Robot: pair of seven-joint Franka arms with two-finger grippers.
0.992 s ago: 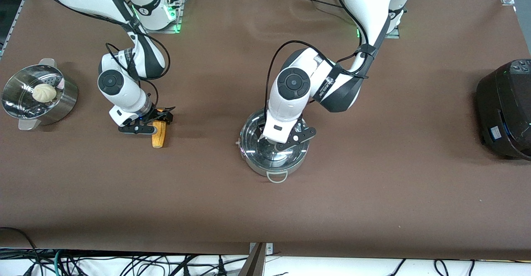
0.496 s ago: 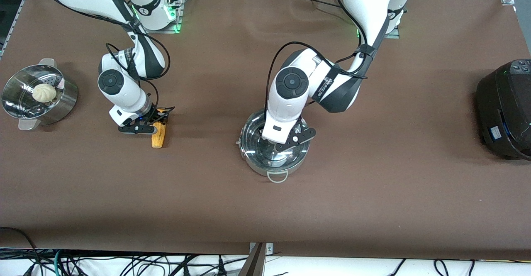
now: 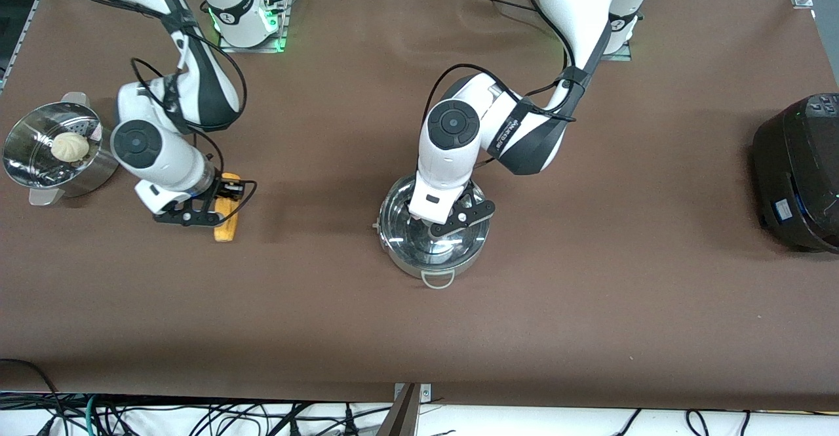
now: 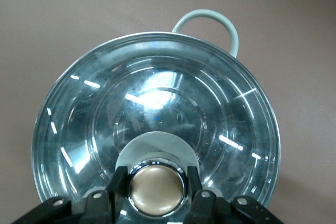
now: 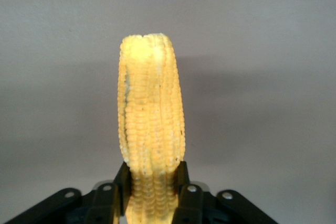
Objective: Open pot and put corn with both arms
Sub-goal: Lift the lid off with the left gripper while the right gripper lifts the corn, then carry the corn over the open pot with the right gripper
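**Both grippers gripping: lid knob and corn**

The left gripper [image 3: 452, 221] is sitting over the pot [image 3: 432, 229] at mid-table, its fingers [image 4: 116, 184] clamping the tan knob [image 4: 156, 191] of the glass lid [image 4: 157, 124]. The lid is lying on the pot, covering it; one loop handle [image 3: 438, 281] is sticking out toward the front camera.

The right gripper [image 3: 208, 212] is hanging over bare table [image 3: 590, 305] toward the right arm's end, pinching the corn [image 3: 227, 216] near one end. In the right wrist view the cob [image 5: 151, 135] is sticking out from between the fingers [image 5: 107, 198], clear of the cloth.

The steamer pot [image 3: 59, 151] with the bun [image 3: 70, 145] is sitting near the table edge at the right arm's end. The black cooker [image 3: 796, 170] is sitting at the left arm's end, well apart from the pot.
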